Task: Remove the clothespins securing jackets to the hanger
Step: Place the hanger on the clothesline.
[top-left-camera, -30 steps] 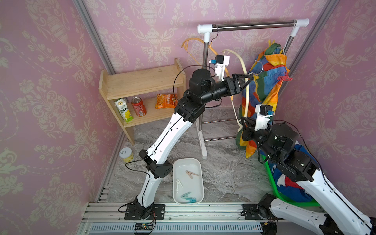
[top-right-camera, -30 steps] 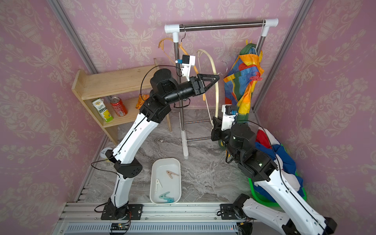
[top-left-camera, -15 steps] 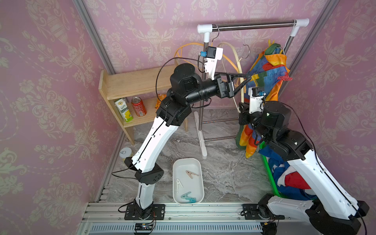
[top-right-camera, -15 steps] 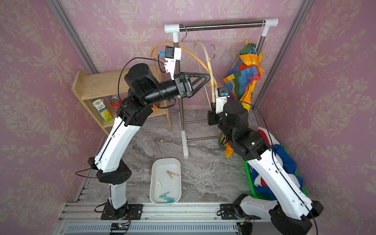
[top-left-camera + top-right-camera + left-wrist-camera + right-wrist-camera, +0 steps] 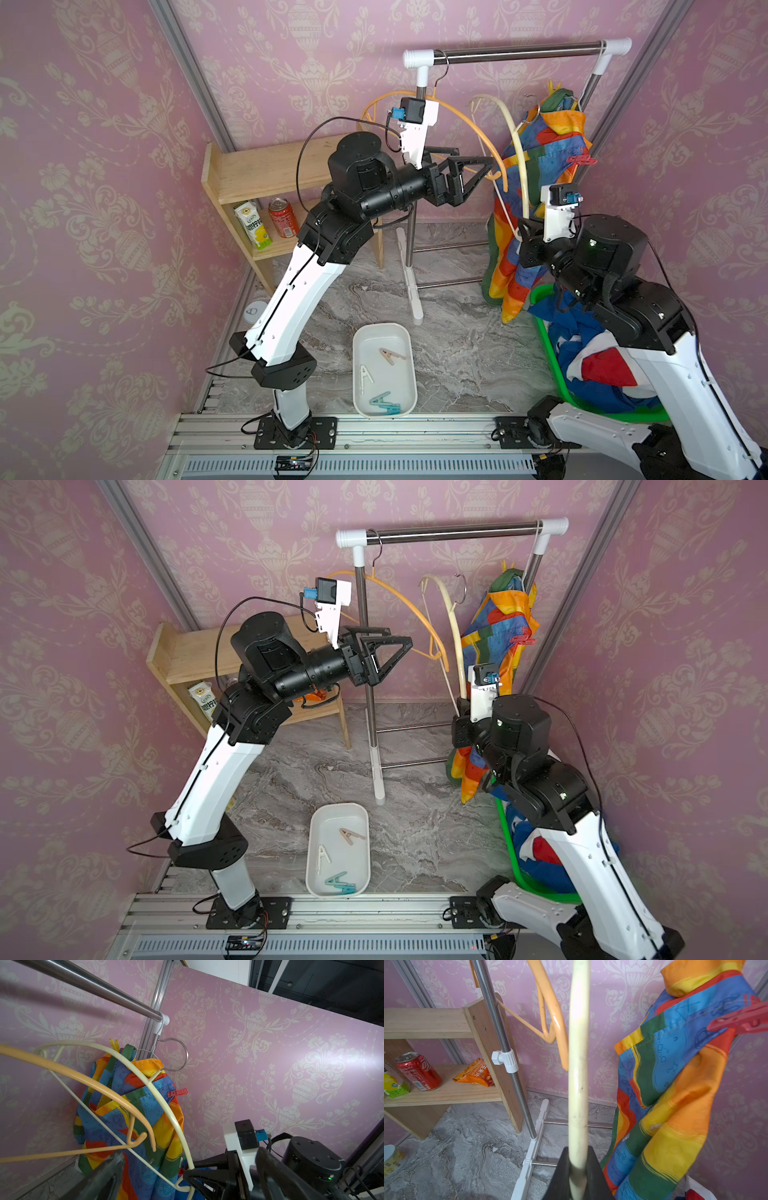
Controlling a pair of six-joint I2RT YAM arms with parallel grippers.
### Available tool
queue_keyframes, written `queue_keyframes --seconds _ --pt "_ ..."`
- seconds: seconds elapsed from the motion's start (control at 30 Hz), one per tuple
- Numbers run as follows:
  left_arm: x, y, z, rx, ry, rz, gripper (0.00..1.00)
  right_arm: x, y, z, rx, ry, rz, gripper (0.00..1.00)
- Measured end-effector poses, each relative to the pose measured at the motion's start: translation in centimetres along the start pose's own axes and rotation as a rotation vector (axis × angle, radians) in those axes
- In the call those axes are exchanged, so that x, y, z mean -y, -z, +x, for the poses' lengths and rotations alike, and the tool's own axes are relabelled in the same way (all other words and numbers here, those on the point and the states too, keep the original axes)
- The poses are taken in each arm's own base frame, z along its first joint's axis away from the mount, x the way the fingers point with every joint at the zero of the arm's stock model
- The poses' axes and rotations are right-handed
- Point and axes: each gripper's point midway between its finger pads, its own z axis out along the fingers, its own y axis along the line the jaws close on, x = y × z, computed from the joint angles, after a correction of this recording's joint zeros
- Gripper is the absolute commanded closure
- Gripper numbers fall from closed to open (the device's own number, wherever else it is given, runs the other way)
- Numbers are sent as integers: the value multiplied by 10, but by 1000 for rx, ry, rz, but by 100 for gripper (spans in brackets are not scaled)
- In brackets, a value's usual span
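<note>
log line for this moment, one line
left gripper: open, empty | right gripper: shut on cream hanger | red clothespin: clipped on rainbow jacket | tray: holds loose clothespins

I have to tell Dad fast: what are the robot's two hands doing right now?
Left gripper: open, gripping nothing.
Right gripper: shut on the cream hanger.

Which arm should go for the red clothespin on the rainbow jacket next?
Left. The left end effector is open, empty and pointing toward the rainbow jacket, where the red clothespin sits. The right end effector is shut on the cream hanger, so it is occupied.
</note>
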Motion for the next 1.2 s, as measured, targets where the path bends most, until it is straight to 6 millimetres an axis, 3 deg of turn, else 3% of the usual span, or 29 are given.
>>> queue_keyframes --seconds 0.1,0.23,0.53,0.63,0.73,0.87,1.03,1.2 --pt "-9 -9 5 -11 3 -2 1 5 8 3 3 0 11 100" --pt "-15 -15 14 -38 14 -7 1 11 -1 8 -22 18 31 100" --pt "-14 -2 22 -71 15 -28 1 27 -88 0 -110 33 50 100" --pt "-12 11 24 -78 2 -46 1 29 -101 -8 -106 26 34 100" --pt "-6 25 18 -58 -24 -59 1 18 -100 -17 -72 24 -12 100" --pt "-1 38 4 -17 -61 -73 1 0 -84 -29 -12 26 -65 100" --pt "-4 40 -5 9 -79 -78 1 -11 -67 -45 44 26 -103 100" --pt "-17 33 -1 0 -75 -92 1 -20 -79 -73 100 22 -119 100"
